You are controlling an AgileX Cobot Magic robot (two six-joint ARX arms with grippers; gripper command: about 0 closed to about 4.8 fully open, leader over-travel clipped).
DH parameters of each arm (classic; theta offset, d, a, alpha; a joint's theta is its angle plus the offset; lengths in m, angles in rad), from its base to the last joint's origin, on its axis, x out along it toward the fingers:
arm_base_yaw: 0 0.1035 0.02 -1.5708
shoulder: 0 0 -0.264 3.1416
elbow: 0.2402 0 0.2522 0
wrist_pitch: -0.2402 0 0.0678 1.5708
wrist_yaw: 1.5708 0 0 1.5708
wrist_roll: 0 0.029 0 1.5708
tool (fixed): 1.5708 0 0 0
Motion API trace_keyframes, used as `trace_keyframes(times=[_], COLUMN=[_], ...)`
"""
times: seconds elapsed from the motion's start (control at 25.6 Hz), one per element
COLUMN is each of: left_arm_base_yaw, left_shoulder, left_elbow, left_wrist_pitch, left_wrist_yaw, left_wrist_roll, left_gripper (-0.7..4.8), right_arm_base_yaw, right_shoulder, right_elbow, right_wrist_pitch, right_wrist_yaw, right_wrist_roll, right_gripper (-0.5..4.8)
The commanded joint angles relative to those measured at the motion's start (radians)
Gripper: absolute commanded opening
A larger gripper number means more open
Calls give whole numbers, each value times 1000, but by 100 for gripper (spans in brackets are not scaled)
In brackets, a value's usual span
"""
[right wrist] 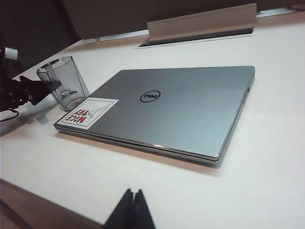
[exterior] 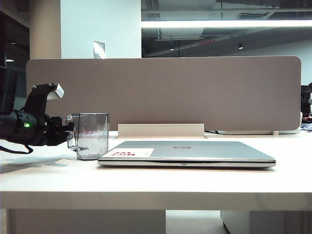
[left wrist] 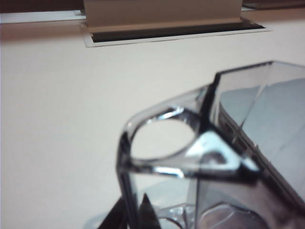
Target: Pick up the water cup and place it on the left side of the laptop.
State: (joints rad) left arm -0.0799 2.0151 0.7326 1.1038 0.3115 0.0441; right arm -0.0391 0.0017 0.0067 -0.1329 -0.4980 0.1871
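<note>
The left gripper point(exterior: 66, 130), jaws narrowly parted at the handle of the small faceted, grey-tinted transparent water cup point(exterior: 91, 135) standing just left of the closed silver-grey laptop point(exterior: 187, 152), should next close on the handle, while the right gripper point(right wrist: 129, 212) hangs pressed together nearby.
</note>
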Motion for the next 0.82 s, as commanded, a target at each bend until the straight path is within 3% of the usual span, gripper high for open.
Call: trace_keyframes(times=[0.04, 0.39, 0.47, 0.58, 0.82], left_arm_base_yaw=[0, 1, 1, 1, 1], left_shoulder=[-8, -71, -111, -169, -287], left_elbow=[2, -13, -15, -15, -19], left_wrist_pitch=[20, 5, -75, -297, -477], left_wrist_yaw=[7, 7, 7, 8, 48], left_wrist_roll=[0, -56, -57, -55, -52], left_gripper=[132, 131, 131, 131, 130], right_arm_base_yaw=[0, 0, 0, 0, 0], right_shoulder=[-1, -1, -1, -1, -1], right_elbow=[-4, -4, -4, -4, -4], right_wrist_pitch=[9, 9, 9, 10, 10], right_wrist_yaw=[-2, -1, -2, -2, -2], right_wrist_roll=[0, 0, 0, 0, 0], right_gripper=[-1, -1, -1, -1, -1])
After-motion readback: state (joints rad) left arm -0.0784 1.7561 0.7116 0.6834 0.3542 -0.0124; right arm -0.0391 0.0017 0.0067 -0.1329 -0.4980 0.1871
